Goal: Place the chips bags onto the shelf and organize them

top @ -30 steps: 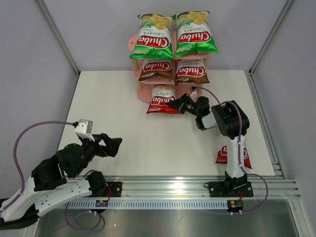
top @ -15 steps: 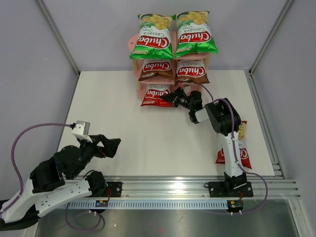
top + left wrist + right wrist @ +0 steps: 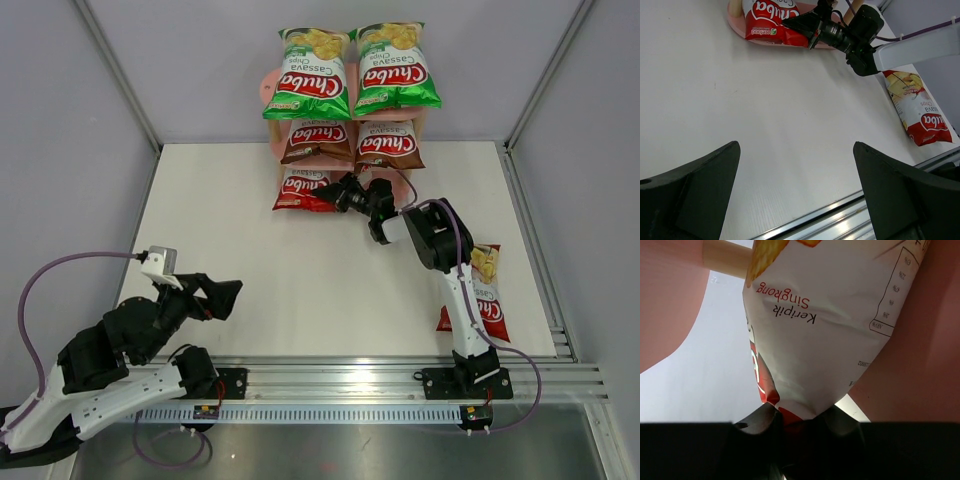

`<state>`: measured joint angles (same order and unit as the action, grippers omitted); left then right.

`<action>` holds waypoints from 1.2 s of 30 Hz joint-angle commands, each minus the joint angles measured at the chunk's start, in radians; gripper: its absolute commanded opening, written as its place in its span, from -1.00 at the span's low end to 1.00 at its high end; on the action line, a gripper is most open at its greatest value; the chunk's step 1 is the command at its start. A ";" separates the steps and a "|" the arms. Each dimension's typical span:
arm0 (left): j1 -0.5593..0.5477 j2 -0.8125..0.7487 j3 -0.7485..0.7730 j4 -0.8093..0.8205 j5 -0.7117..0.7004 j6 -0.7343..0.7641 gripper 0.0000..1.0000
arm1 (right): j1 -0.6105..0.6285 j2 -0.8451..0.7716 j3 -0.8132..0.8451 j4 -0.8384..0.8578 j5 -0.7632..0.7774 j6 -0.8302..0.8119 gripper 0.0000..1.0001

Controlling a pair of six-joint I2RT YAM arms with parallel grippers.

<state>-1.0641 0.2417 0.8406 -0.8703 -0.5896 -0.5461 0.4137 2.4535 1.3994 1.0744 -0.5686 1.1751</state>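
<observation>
The right gripper [image 3: 347,193] is pinched on the edge of a red chips bag [image 3: 303,190], which rests on the left side of the bottom board of the pink shelf [image 3: 268,84]. Two green bags [image 3: 308,75] stand on the top tier and two brown bags [image 3: 317,140] on the middle one. The other red bag [image 3: 480,290] lies flat on the table [image 3: 220,210] by the right arm. The left gripper [image 3: 225,295] hangs over the near left, fingers spread wide, holding nothing

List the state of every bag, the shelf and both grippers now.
green bags, on top tier
brown bags, on middle tier
held red bag, partly on bottom tier
other red bag, flat on table
shelf, upright
left gripper, open, empty
right gripper, shut on held red bag
</observation>
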 commanded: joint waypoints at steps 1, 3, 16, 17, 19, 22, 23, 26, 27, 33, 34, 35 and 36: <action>-0.005 -0.018 -0.008 0.044 0.011 0.018 0.98 | 0.014 0.016 0.047 -0.043 0.044 -0.005 -0.53; -0.005 -0.018 -0.006 0.044 0.011 0.018 0.98 | 0.014 0.019 0.059 -0.056 0.047 -0.003 -0.50; -0.005 -0.024 -0.011 0.045 0.016 0.018 0.98 | 0.013 -0.073 -0.045 -0.001 0.059 -0.017 0.02; -0.005 -0.024 -0.011 0.044 0.017 0.020 0.98 | 0.011 -0.082 -0.057 0.007 0.059 -0.020 0.07; -0.005 -0.022 -0.008 0.045 0.019 0.020 0.98 | 0.010 -0.108 -0.083 0.013 0.049 -0.029 0.09; -0.005 -0.022 -0.009 0.047 0.022 0.021 0.98 | 0.002 -0.142 -0.126 0.030 0.049 -0.029 0.24; -0.004 -0.024 -0.009 0.047 0.022 0.021 0.98 | -0.001 -0.151 -0.138 0.033 0.050 -0.031 0.26; -0.005 -0.027 -0.011 0.047 0.024 0.021 0.98 | -0.010 -0.188 -0.186 0.032 0.056 -0.045 0.27; -0.005 -0.028 -0.011 0.045 0.022 0.021 0.98 | -0.013 -0.209 -0.216 0.030 0.059 -0.051 0.27; -0.005 -0.022 -0.009 0.039 0.008 0.011 0.98 | -0.029 -0.287 -0.354 0.010 0.067 -0.060 0.28; -0.004 -0.013 -0.006 0.037 0.007 0.011 0.98 | -0.036 -0.313 -0.373 -0.001 0.072 -0.064 0.30; -0.005 -0.010 -0.006 0.037 0.005 0.009 0.98 | -0.039 -0.330 -0.393 -0.008 0.072 -0.072 0.31; -0.005 -0.007 -0.005 0.034 0.005 0.008 0.98 | -0.044 -0.346 -0.433 -0.007 0.075 -0.083 0.32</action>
<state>-1.0641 0.2279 0.8341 -0.8669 -0.5823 -0.5465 0.3855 2.2002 1.0275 1.0489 -0.5121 1.1378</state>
